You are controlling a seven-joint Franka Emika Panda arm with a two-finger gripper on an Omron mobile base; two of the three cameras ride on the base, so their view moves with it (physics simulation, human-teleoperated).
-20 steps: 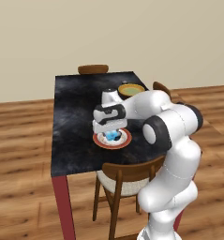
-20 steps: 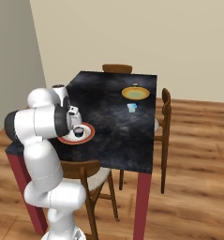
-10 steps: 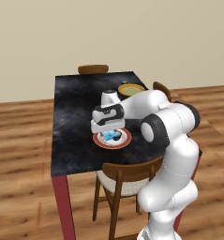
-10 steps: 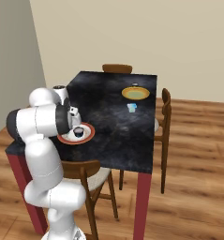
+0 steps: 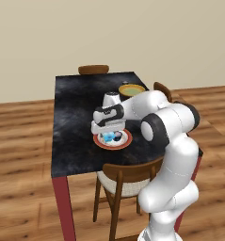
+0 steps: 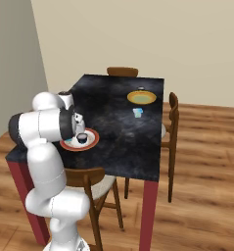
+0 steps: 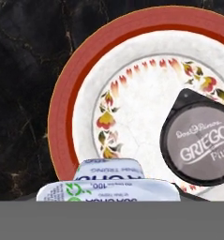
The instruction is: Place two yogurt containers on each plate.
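1. I see the light blue yogurt cup (image 7: pixel 109 185) low over the red-rimmed plate (image 7: pixel 62 122), near its edge, so it lands clear of what sits there.
2. The dark-topped Griego cup (image 7: pixel 202 140) rests on that plate's floral centre, just beside the blue one.
3. I read the gripper (image 5: pixel 106 132) as grasping the blue cup, though its fingertips are hidden; whether they have let go I cannot tell.
4. Farther from the red-rimmed plate, another blue cup (image 6: pixel 137 112) waits on the black table (image 6: pixel 118 127), near the yellow-orange plate (image 6: pixel 141 97), so I judge half the job remains.
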